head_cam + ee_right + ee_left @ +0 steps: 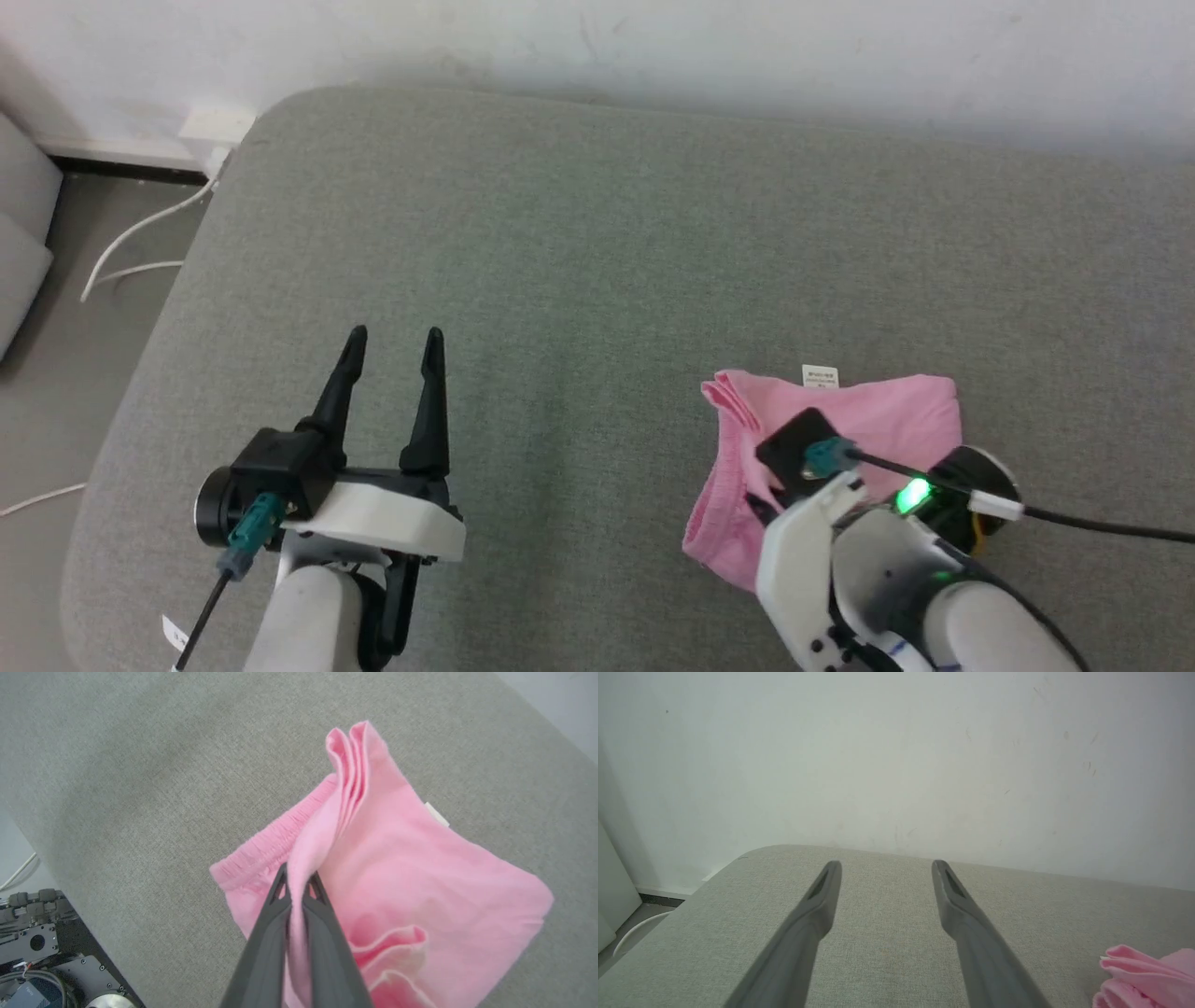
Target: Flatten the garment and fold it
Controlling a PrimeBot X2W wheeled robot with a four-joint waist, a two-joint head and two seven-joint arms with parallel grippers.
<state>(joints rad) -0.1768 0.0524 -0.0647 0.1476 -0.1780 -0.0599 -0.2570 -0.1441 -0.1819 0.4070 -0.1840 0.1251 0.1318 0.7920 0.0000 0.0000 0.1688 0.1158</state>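
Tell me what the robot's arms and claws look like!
The left gripper and right gripper each have two long, dark, pointed fingers. The forearms are pale and rounded. Each carries a teal plug with a black cable; a green light glows on the right.

The garment (868, 420) lies on the padded surface (597, 233), directly under the right gripper (297, 882), with one raised fold of it caught between that gripper's two fingers. Most of the cloth spreads to the right of those fingers, the waistband to their left. Its label (820, 376) sticks out at the edge farthest from the gripper. The left gripper (396, 334) hangs over bare surface, well apart from the garment, which sits off to its right. Beyond both sets of fingertips the surface ends at the wall (653, 37). Left of the left gripper, past the surface's edge, a cable (140, 230) lies on the floor (56, 392).
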